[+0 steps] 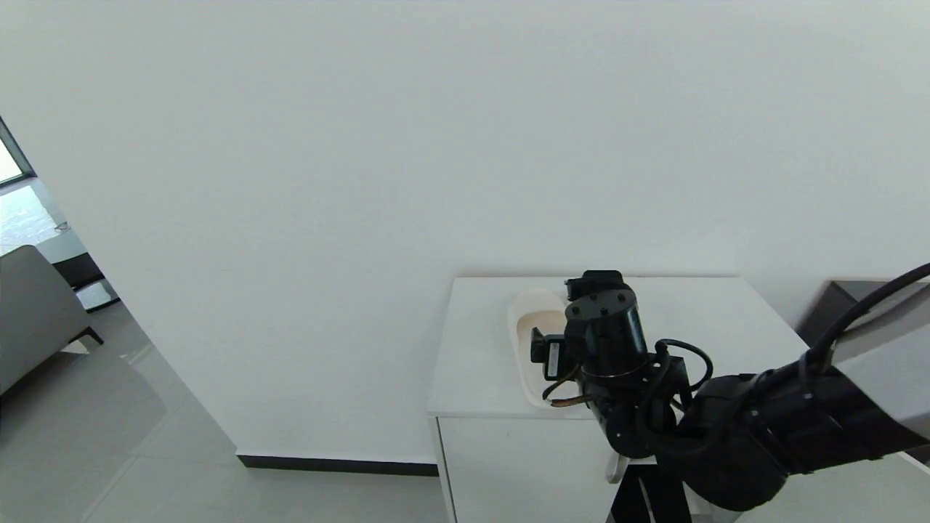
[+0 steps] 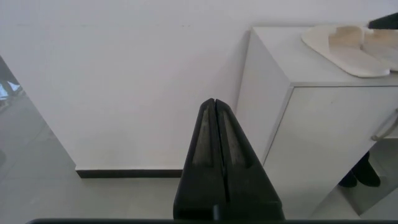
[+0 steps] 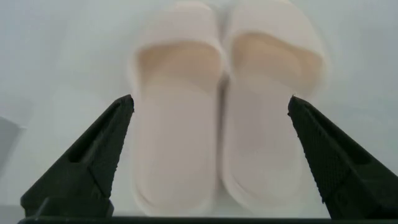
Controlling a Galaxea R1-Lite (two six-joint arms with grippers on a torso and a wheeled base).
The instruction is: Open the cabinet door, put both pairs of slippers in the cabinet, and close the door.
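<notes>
A pair of cream slippers [image 3: 177, 124] lies side by side on top of the white cabinet [image 1: 479, 363]. In the head view my right arm's wrist [image 1: 607, 341] hangs over the slippers [image 1: 534, 327] and hides most of them. My right gripper [image 3: 210, 102] is open just above the pair, one finger on each outer side, touching nothing. My left gripper [image 2: 215, 106] is shut and empty, out in front of the cabinet, higher than its top. The cabinet front [image 2: 323, 137] carries a metal handle [image 2: 387, 127]. Past the door's lower edge a dark opening [image 2: 360, 180] shows dark shapes inside.
A plain white wall stands behind the cabinet, with a dark baseboard [image 1: 341, 465] along the floor. A grey chair [image 1: 36, 312] sits far left on the open tiled floor [image 1: 145, 450]. A dark piece of furniture [image 1: 828, 305] stands to the cabinet's right.
</notes>
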